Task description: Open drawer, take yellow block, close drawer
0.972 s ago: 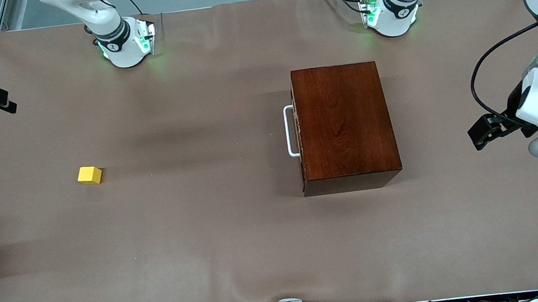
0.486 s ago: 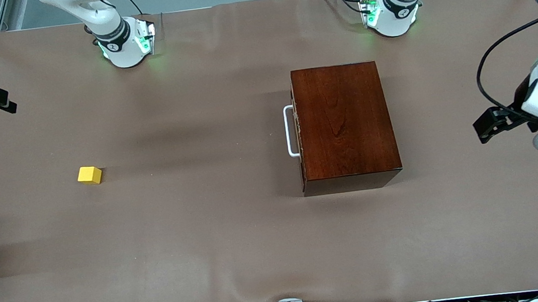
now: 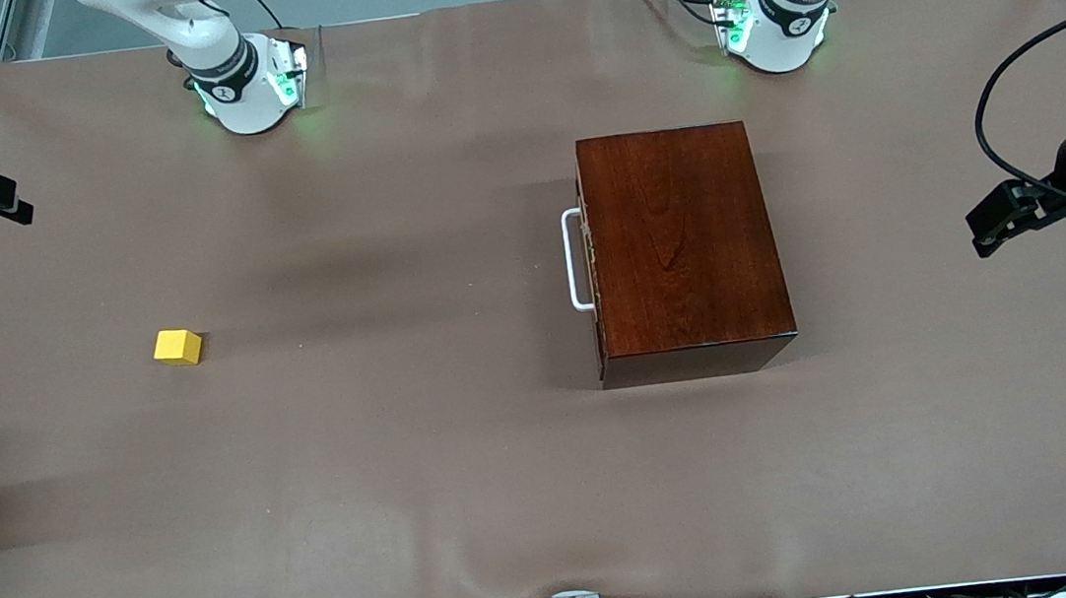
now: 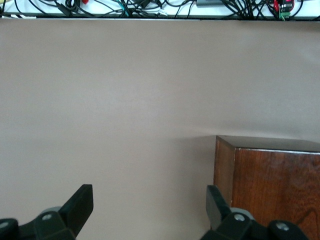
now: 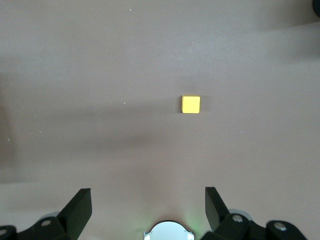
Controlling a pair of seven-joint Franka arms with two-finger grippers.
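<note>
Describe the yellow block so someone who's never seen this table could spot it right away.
Start at the dark reddish-brown wooden box with its white handle. From that handle, look toward the right arm's end of the brown table. The yellow block sits alone there, a small bright cube.

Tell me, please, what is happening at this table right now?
Nothing is held. The drawer is shut in its wooden box. The yellow block lies on the table, toward the right arm's end. The left tool hangs open at the left arm's end; the right tool is open above the block.
</note>
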